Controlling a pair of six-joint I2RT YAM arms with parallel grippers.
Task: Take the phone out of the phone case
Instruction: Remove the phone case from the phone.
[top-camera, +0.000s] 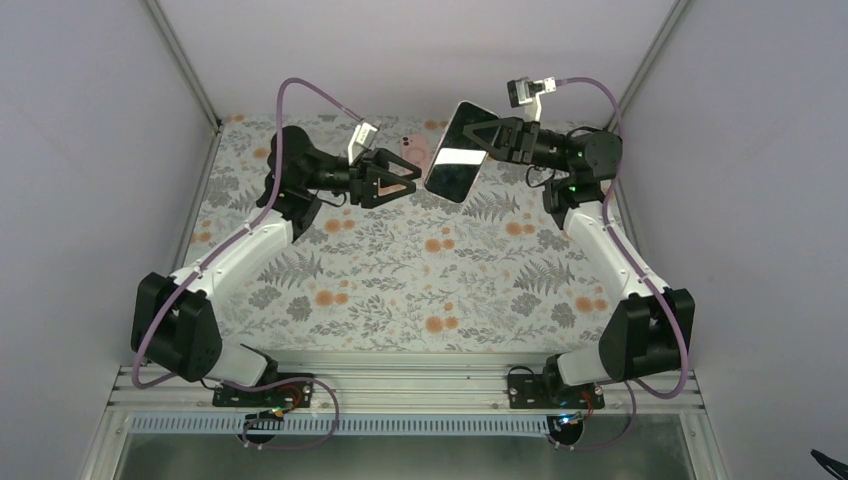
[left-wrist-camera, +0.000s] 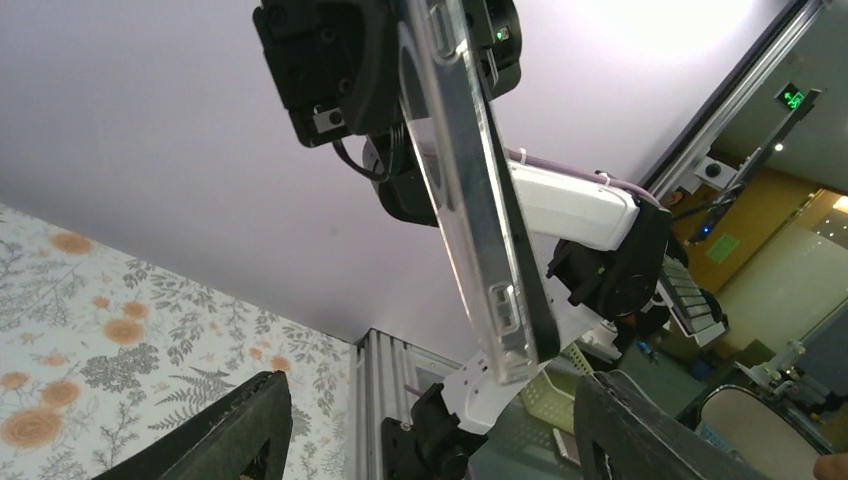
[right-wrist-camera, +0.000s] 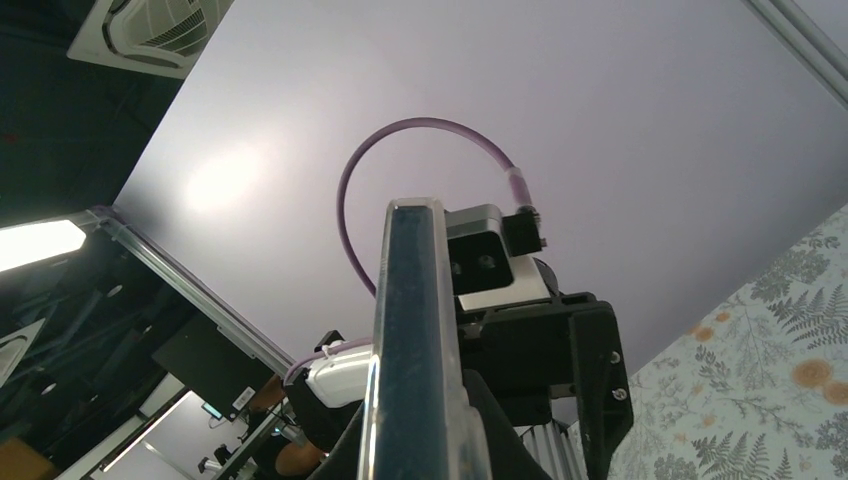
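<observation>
- Phone (top-camera: 462, 150): inside its clear case (left-wrist-camera: 470, 200), held tilted in the air above the far side of the table (top-camera: 400, 280).
- Right gripper (top-camera: 478, 137): clenched on the upper end of the cased phone.
- Left gripper (top-camera: 410, 182): released, fingers spread just beside the lower end, apparently not touching it.
- Handling: the phone is probably rigid, slick and breakable, the case thin and springy. Take the case lip at a free lower corner.
- Count: one cased phone, one pink phone-like thing on the table, two grippers.
</observation>
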